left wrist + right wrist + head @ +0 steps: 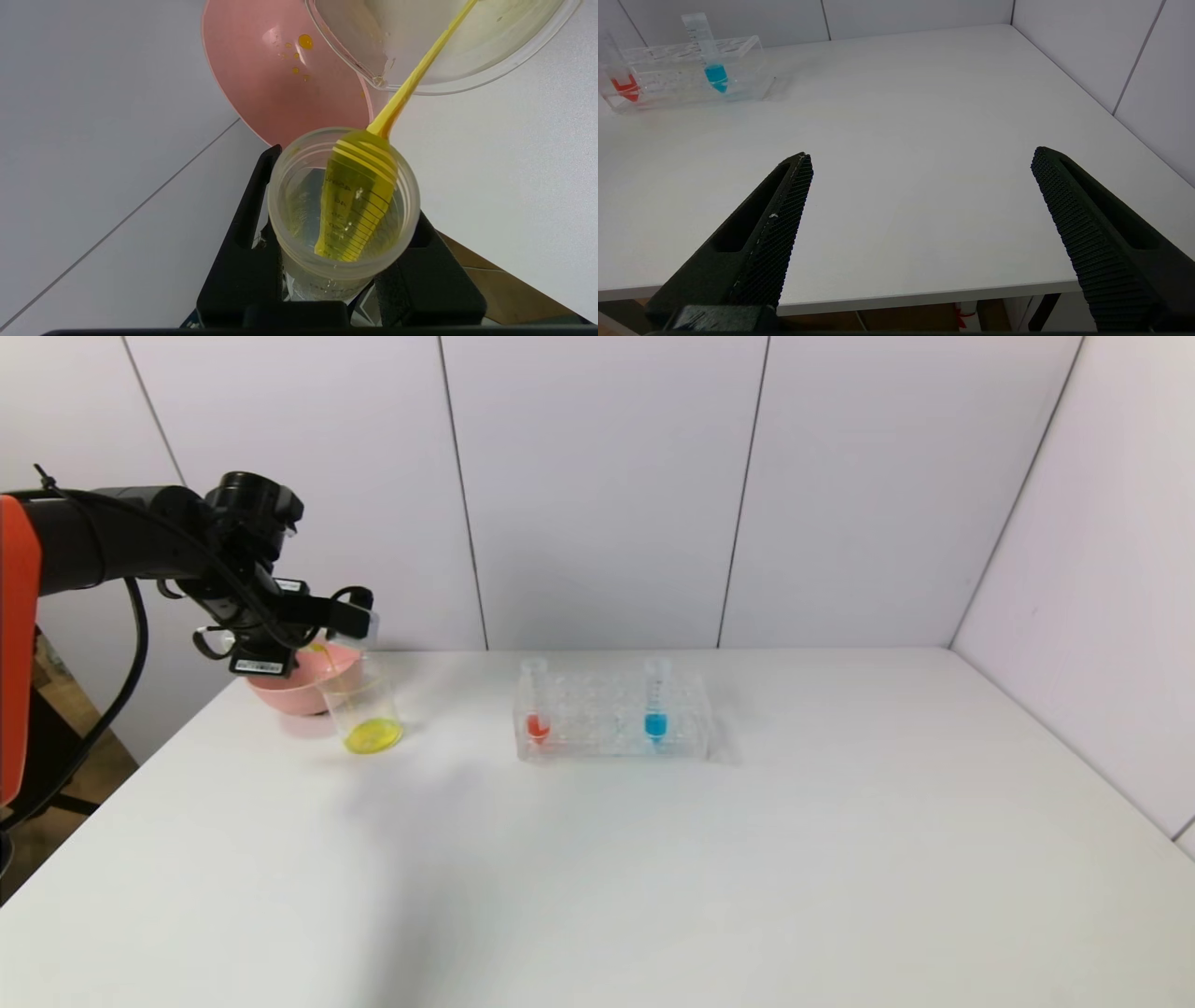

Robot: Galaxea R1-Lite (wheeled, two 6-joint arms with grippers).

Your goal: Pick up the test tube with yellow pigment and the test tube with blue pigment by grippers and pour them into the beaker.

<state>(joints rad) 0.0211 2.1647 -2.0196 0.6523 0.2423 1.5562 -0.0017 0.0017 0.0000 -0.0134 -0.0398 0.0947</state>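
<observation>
Left gripper clamps the yellow tube — pouring into the beaker; right gripper wide apart.

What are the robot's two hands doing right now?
Left gripper: shut on the test tube with yellow pigment, pouring into the beaker.
Right gripper: open, empty.

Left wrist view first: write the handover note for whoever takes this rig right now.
Left claw: shut on the test tube with yellow pigment, tipped over the beaker; a yellow stream is running into it and yellow liquid lies in its base.
Right claw: open, empty, low at the table's near edge.
Test tube with blue pigment: upright in the rack, untouched, as is the red tube.
Pink bowl: behind the beaker.
Left: finish the yellow pour, then pour blue.
</observation>
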